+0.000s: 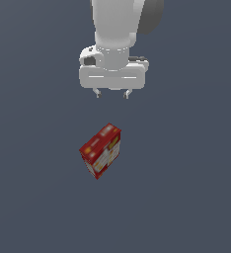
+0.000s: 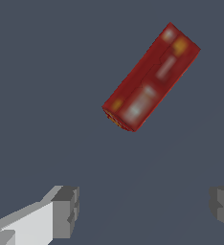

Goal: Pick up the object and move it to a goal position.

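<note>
A small red box (image 1: 101, 150) with white and yellow-orange printed panels stands on the dark grey floor, turned at an angle. In the wrist view the box (image 2: 150, 79) shows its narrow red top running diagonally. My gripper (image 1: 112, 94) hangs above and behind the box, well apart from it. Its two fingers (image 2: 66, 210) are spread wide and hold nothing. The gripper (image 2: 145, 208) is offset from the box, not over it.
A plain dark grey floor (image 1: 186, 188) fills both views. The white arm body (image 1: 115, 29) rises out of the exterior view's top.
</note>
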`<state>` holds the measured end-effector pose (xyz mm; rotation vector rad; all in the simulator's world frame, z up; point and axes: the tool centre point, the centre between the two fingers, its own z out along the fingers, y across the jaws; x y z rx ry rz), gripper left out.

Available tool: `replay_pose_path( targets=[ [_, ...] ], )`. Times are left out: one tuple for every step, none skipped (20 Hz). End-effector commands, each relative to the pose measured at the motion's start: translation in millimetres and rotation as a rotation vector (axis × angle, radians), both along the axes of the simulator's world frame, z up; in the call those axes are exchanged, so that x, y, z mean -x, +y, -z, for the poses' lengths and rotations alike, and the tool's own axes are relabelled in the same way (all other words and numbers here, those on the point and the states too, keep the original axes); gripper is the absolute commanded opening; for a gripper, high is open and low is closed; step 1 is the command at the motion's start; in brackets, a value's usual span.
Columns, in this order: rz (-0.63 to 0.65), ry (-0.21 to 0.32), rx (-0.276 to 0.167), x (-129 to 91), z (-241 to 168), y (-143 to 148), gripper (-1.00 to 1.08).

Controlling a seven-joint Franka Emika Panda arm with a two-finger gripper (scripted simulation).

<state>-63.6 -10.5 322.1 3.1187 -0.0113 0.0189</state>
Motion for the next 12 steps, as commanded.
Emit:
replay_pose_path(
  targets=[
    [0.0,0.0,0.0,0,0,0,1.0],
    [-0.001,-0.001,0.0,0,-1,1,1.0],
    [-0.005,-0.005,-0.002,-1,-2,2,1.0],
    [-0.011,-0.01,-0.004,-2,-4,4,1.0],
    [-0.019,-0.018,-0.007,-4,-7,8,1.0],
    [-0.029,-0.027,-0.01,-6,-11,12,1.0],
    [-0.038,-0.035,-0.013,-7,-15,16,1.0],
    [-0.045,-0.041,-0.016,-9,-18,19,1.0],
    [-0.05,-0.045,-0.017,-9,-19,20,1.0],
    [-0.053,-0.047,-0.018,-9,-20,21,1.0],
    [-0.054,-0.047,-0.018,-9,-20,21,1.0],
    [-0.052,-0.046,-0.017,-9,-20,21,1.0]
  ],
)
